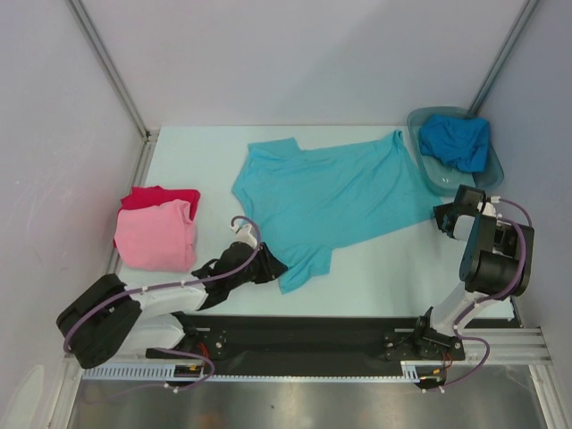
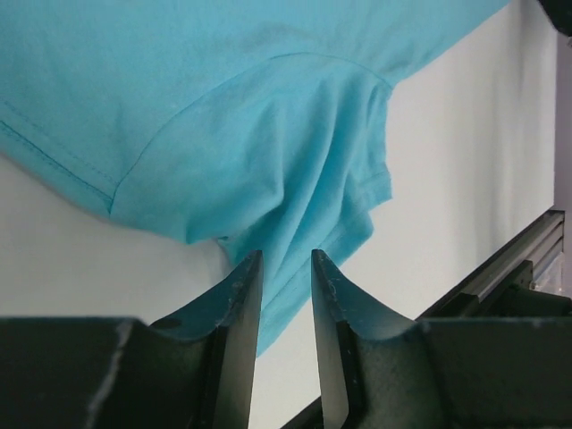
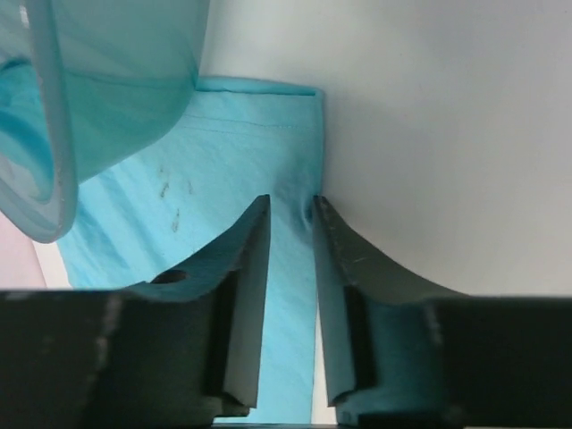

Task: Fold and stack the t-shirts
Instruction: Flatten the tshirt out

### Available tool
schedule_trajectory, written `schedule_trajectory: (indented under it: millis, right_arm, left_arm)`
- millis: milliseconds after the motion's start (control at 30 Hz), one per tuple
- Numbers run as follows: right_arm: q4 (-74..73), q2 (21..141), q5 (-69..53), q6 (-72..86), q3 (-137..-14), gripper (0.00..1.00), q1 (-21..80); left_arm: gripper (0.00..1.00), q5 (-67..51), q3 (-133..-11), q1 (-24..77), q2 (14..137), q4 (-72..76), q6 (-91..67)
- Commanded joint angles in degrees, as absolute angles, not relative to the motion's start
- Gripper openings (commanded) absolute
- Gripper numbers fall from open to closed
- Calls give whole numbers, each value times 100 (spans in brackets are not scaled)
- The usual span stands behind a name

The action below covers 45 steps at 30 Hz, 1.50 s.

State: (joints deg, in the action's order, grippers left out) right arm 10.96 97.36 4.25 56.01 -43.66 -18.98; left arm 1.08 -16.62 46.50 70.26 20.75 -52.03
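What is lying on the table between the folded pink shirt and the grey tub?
The turquoise t-shirt, spread out flat, fills that stretch between the pink shirt and the grey tub; the top external view shows it.

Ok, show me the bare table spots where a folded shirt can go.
Back-left corner of the table, between red shirt and turquoise shirt; near-right patch between that shirt's near edge and the right arm. Crowded around the tub and pink shirt.
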Motion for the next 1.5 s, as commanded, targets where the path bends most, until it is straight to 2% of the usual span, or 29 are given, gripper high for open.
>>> schedule_trajectory:
  millis: [0,100,233,700,1067,1200,1400,1433,1467]
  right_arm:
    - [888,9870,431,5642,-4377,29,-1925]
    - [888,9844,396,5651,-4377,12,-1934]
    - [853,9774,396,5678,-4368,0,-1934]
    - [844,9773,317,5669,-4395,0,-1934]
    - [853,9782,246,5713,-4395,0,-1934]
    - [870,9800,237,5713,-4395,0,-1934]
    - [853,9800,237,5730,-4386,0,-1934]
    - [844,9791,246,5730,-4368,0,-1934]
    - [835,9791,246,5739,-4368,0,-1934]
  left_arm:
    - [33,246,-1846,4693,6619,1732,-5168]
    - [33,272,-1881,4693,6390,1530,-5150]
    - [33,308,-1846,4693,6258,1433,-5133]
    - [42,238,-1485,4702,7031,2179,-5229]
    - [43,193,-1485,4693,7453,2540,-5273]
    - [36,71,-1494,4693,7769,2899,-5317]
    - [8,-158,-1477,4702,8130,3296,-5432]
    - [0,-158,-1468,4702,8095,3244,-5423]
    - [0,-132,-1476,4702,8008,3147,-5414]
